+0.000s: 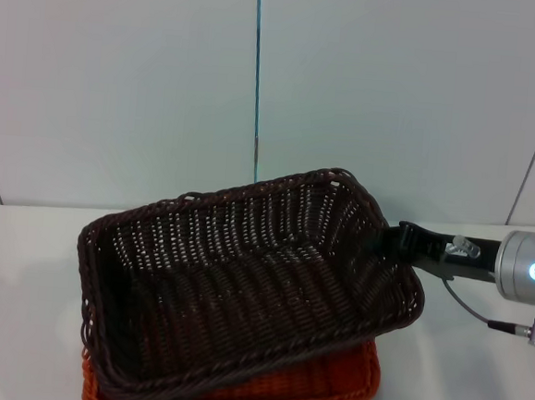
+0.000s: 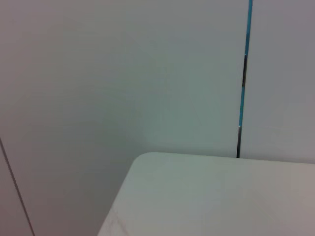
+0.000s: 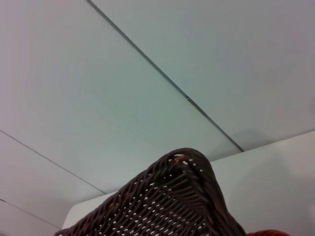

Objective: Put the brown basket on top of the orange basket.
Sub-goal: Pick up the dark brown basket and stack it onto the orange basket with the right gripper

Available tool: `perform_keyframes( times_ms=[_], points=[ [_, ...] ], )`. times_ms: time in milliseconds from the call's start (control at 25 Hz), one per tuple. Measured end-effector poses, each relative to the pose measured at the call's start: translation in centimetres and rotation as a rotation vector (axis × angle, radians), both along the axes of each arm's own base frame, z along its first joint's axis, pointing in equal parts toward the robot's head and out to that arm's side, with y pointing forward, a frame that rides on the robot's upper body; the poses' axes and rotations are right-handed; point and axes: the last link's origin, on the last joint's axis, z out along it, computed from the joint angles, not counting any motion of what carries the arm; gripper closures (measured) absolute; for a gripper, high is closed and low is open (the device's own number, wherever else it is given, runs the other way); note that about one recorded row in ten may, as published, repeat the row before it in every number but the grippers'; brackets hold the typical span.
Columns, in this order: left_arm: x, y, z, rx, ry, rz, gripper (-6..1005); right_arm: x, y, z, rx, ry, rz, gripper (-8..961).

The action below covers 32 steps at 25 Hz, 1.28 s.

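Observation:
The brown basket (image 1: 242, 281) lies tilted on top of the orange basket (image 1: 327, 390), of which only the front edge and right corner show beneath it. My right gripper (image 1: 396, 240) reaches in from the right and is shut on the brown basket's right rim, which sits higher than its left end. In the right wrist view the brown basket's corner (image 3: 172, 206) fills the lower part, with a sliver of the orange basket (image 3: 268, 232) by it. My left gripper is out of view.
Both baskets stand on a white table (image 1: 475, 383) against a pale wall with a thin blue seam (image 1: 256, 69). The left wrist view shows a rounded corner of the table (image 2: 221, 196) and the wall.

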Motion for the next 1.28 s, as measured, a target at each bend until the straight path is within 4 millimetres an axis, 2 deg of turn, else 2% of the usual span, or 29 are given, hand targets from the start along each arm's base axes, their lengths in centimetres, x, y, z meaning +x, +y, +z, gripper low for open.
perform_keyframes(
  times_ms=[1280],
  points=[
    [0.0,-0.1,-0.1,-0.015,0.018,-0.003,111,1.9,-1.3,-3.8,0.065,0.010,-0.075,722]
  ],
)
